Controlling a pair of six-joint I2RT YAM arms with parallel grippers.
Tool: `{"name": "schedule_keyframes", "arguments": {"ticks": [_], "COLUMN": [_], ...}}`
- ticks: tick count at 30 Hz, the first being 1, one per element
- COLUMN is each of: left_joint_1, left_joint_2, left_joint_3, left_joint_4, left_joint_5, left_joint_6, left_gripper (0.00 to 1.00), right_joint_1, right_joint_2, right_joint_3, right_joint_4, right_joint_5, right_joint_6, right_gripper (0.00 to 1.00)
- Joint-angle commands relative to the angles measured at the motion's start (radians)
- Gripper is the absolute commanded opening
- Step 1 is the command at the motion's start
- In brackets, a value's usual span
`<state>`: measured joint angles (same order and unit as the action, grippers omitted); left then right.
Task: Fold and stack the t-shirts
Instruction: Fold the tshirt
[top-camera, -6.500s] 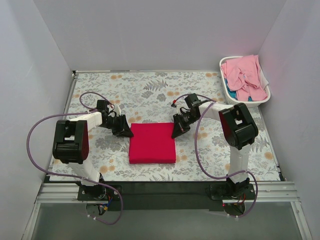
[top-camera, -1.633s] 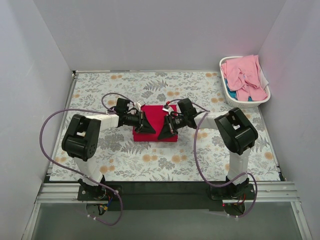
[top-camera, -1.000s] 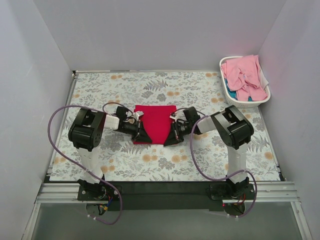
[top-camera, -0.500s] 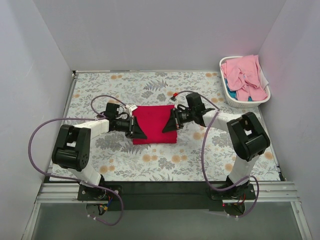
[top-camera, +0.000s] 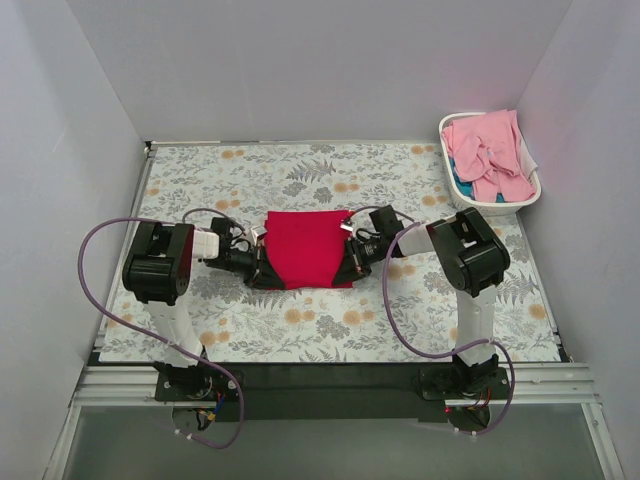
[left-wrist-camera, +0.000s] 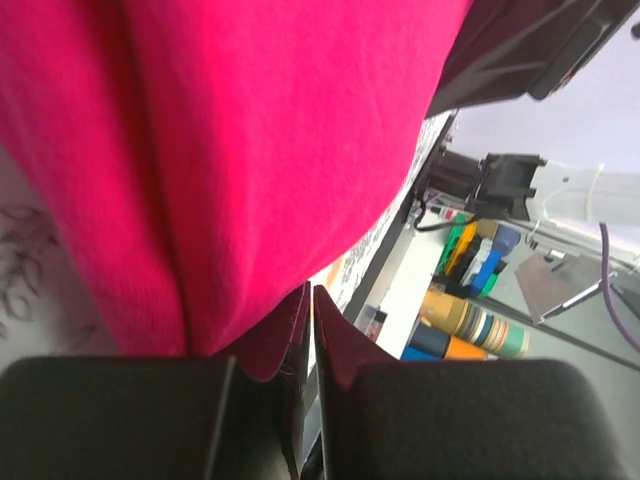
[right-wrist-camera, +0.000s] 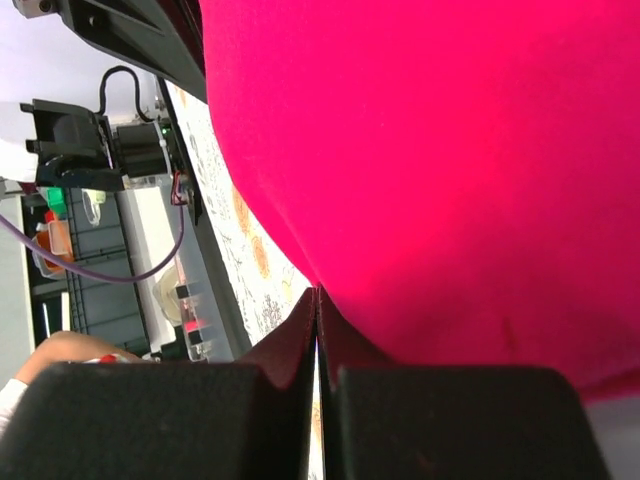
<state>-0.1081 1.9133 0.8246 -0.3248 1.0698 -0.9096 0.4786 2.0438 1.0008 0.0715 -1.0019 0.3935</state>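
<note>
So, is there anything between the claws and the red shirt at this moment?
Nothing visible. The left claw and the right claw are each resting on the red shirt near its front edge, not gripping it. The basket of pink shirts stands apart at the back right corner.

The red t-shirt (top-camera: 308, 248) is matt knit cloth, its fine grain plain in both wrist views, smooth but for one soft crease. The pink t-shirts (top-camera: 490, 150) at the far right corner are dull, soft cloth too, crumpled, in a basket (top-camera: 497, 208) of smooth white plastic with a faint shine. The tabletop cover (top-camera: 330, 180) is a flat, matt floral print; whether cloth or paper cannot be told. The left gripper (left-wrist-camera: 309, 292) and right gripper (right-wrist-camera: 317, 293) are dark matt plastic, tinged red beside the cloth. The arms (top-camera: 158, 262) have smooth white and black plastic shells, the cables (top-camera: 81, 262) a sleek purple sheath, and the rail (top-camera: 330, 383) along the near edge is pale, dull metal.
</note>
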Motion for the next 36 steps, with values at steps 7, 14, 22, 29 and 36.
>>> {"name": "schedule_keyframes", "arguments": {"ticks": [7,14,22,29,36], "left_joint_1": [0.008,-0.002,0.016,0.076,0.065], "left_joint_2": [-0.210,-0.037,0.130,0.047,0.080], "left_joint_3": [0.143,0.220,0.189,0.209,0.389], "left_joint_4": [-0.055,0.267,0.331,0.184,0.295], "left_joint_5": [0.162,0.018,-0.140,0.048,0.055], "left_joint_6": [-0.042,-0.262,-0.239,-0.143,-0.293], "left_gripper": [0.08,0.08,0.05,0.09,0.08], "right_joint_1": [-0.009,-0.012,-0.043,-0.121,-0.129], "right_joint_2": [-0.165,0.099,0.220,0.084,0.150], "right_joint_3": [0.191,0.441,0.400,0.301,0.597], "right_joint_4": [-0.093,-0.081,-0.029,-0.067,-0.053], "right_joint_5": [-0.038,-0.010,-0.021,-0.036,-0.034], "right_joint_6": [-0.027,0.027,-0.008,-0.087,0.027], "right_gripper": [0.01,0.01,0.01,0.01,0.01]}}
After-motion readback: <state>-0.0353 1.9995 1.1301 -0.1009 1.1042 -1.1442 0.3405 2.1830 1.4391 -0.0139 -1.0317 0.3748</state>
